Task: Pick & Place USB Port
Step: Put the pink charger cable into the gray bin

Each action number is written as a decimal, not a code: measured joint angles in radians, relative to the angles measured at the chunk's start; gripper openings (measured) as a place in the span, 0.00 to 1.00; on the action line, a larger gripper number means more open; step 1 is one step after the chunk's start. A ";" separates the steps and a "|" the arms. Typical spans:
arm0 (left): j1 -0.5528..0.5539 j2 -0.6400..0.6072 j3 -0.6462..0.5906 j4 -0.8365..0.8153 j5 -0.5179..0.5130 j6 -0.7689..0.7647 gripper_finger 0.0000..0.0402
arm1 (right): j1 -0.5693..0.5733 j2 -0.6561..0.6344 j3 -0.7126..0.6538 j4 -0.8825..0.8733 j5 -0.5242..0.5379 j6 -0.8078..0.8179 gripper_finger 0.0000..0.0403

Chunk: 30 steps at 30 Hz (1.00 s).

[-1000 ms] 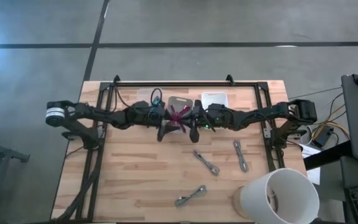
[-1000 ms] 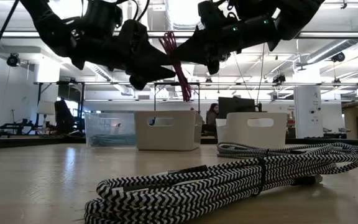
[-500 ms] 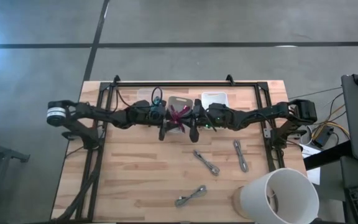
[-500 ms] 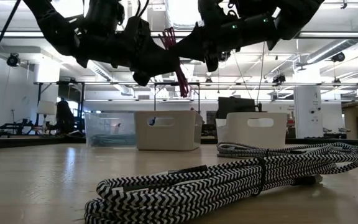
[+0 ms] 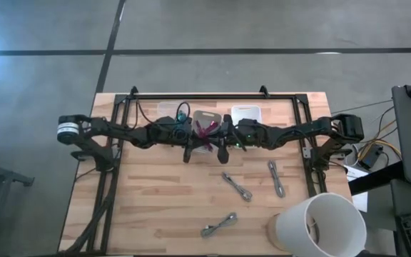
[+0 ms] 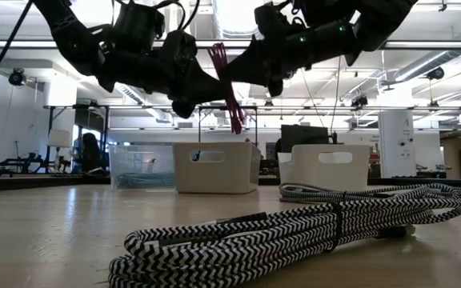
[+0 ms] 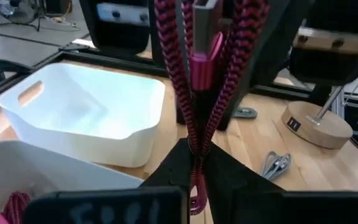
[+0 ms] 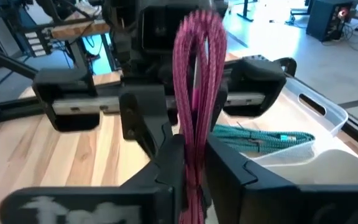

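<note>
Above the back middle of the wooden surface [image 5: 155, 200], over the bins: bundled magenta braided USB cable [image 6: 229, 88] hangs between both my tools. Left tool [image 7: 194, 163] clamped on its lower strands, right tool [image 8: 194, 163] letting go of the loops. Light, floppy, braid gives decent friction; the loops will splay, so pinch the gathered bundle, not the stiff plug. Grey bin [image 5: 207, 116] sits just below.

A robotics lab: a wooden surface [image 5: 155, 200] on bare concrete floor [image 5: 48, 71], with workstations, monitors [image 6: 298, 134] and strip lighting behind.
</note>
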 joint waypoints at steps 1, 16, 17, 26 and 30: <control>0.000 0.000 0.000 0.003 0.000 0.000 0.06 | 0.000 0.000 0.000 -0.003 0.000 0.000 0.17; 0.010 -0.008 0.001 -0.083 0.000 -0.038 0.04 | 0.001 -0.053 0.000 -0.137 0.008 -0.029 0.37; 0.016 -0.013 0.001 -0.088 0.001 -0.044 0.04 | 0.001 -0.064 0.000 -0.161 0.030 -0.029 0.38; 0.089 -0.085 0.080 -0.304 -0.001 -0.044 0.04 | 0.015 -0.124 0.000 -0.352 0.129 0.045 0.42; 0.116 -0.064 0.173 -0.522 -0.028 -0.005 0.04 | 0.021 -0.114 0.000 -0.375 0.129 0.072 0.41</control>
